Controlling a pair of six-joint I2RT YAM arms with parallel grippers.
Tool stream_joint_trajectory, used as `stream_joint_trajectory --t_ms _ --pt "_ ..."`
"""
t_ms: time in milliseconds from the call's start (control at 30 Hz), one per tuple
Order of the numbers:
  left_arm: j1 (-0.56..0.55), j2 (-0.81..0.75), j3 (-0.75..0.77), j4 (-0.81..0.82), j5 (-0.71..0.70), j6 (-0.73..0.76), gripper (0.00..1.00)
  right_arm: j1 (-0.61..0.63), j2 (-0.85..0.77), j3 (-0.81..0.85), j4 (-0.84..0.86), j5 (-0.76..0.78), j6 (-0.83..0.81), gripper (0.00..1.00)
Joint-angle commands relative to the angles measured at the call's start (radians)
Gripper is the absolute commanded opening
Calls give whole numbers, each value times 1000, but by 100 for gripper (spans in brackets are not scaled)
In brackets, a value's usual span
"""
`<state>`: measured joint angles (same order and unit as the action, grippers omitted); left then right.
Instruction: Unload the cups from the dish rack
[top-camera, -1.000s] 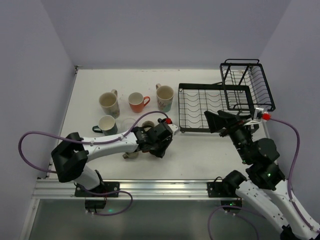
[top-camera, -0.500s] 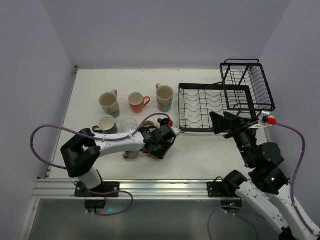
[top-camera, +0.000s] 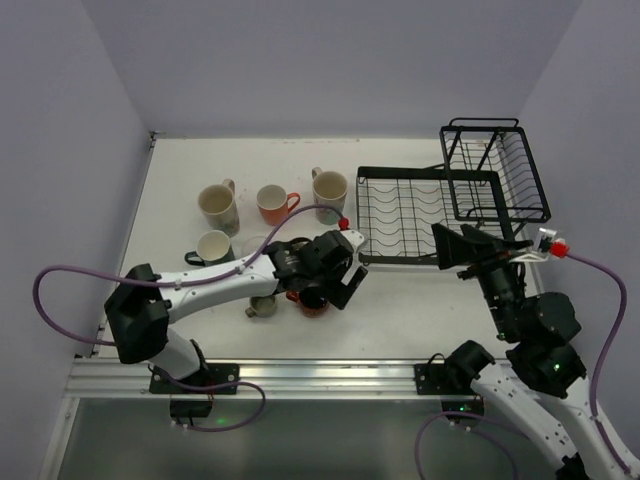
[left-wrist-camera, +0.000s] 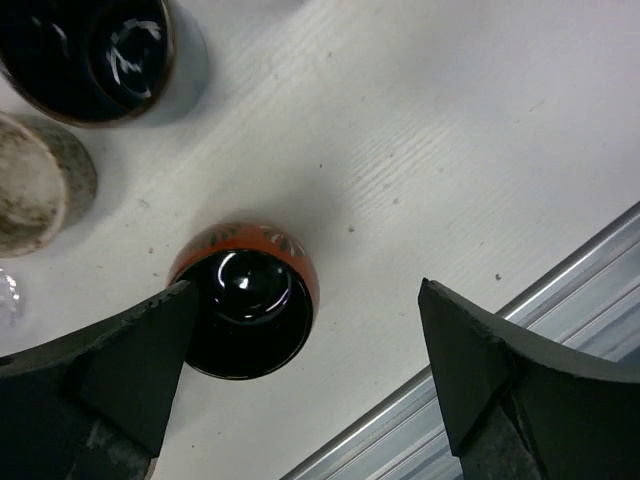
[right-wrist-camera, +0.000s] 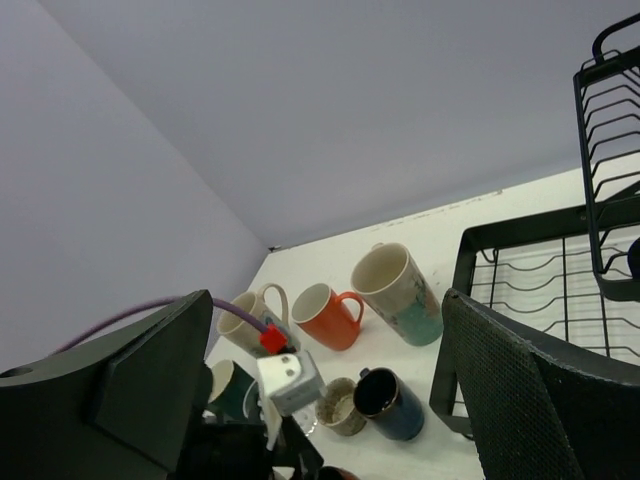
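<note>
With the left gripper (left-wrist-camera: 305, 295) spread wide over the orange-red cup (left-wrist-camera: 245, 310), which stands upright on the table (left-wrist-camera: 420, 130) well apart from the dish rack (top-camera: 425, 171), a straight vertical lift seems best (one finger sits just beside the rim).

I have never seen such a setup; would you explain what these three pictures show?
Two robot arms with two-finger grippers stand at a table's edge. One picture looks down from above; the others come from a camera on each wrist. On the table are a wire dish rack, an orange mug, a teal mug and more cups. The left gripper is open, its fingers flanking a red cup standing on the table. The right gripper, also open, hangs near the rack. Nothing is held.
</note>
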<state>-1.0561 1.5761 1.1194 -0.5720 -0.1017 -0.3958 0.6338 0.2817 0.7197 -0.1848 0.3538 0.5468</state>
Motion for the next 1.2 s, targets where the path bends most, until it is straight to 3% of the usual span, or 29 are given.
stream_joint_trajectory --t_ms 0,167,367,400,467,500,567,600,700,733,800,833,867,933,1167 --pt "-2 -106 98 -32 -87 32 96 -2 -18 57 -15 48 -27 99" --pt "-1 -299 140 10 -167 70 100 -2 -74 76 -54 82 -22 98" --pt "-1 -540 171 -15 -384 89 100 -2 -127 127 -162 146 -48 86" --pt "-1 -569 171 -17 -420 94 100 0 -134 136 -174 172 -54 81" --pt "-1 -654 175 -23 -429 118 100 -2 -165 165 -211 197 -70 57" --pt "-1 -675 184 -32 -432 124 100 0 -176 176 -223 214 -73 29" --pt "-1 -729 213 -75 -453 129 100 0 -202 214 -268 231 -80 9" --pt "-1 -744 221 -91 -467 130 100 0 -208 227 -278 237 -84 7" --pt "-1 -798 255 -134 -521 129 100 0 -230 267 -321 254 -87 13" --pt "-1 -821 263 -138 -526 130 100 0 -240 277 -329 260 -91 28" --pt "-1 -859 270 -138 -524 138 100 0 -253 280 -329 266 -94 43" --pt "-1 -872 270 -134 -524 144 100 0 -259 284 -329 269 -94 56" --pt "-1 -883 272 -123 -532 150 100 0 -265 284 -329 269 -93 61" --pt "-1 -912 278 -103 -530 156 100 0 -268 293 -331 271 -94 67" --pt "-1 -1027 231 18 -490 205 100 0 -251 319 -329 275 -114 69"
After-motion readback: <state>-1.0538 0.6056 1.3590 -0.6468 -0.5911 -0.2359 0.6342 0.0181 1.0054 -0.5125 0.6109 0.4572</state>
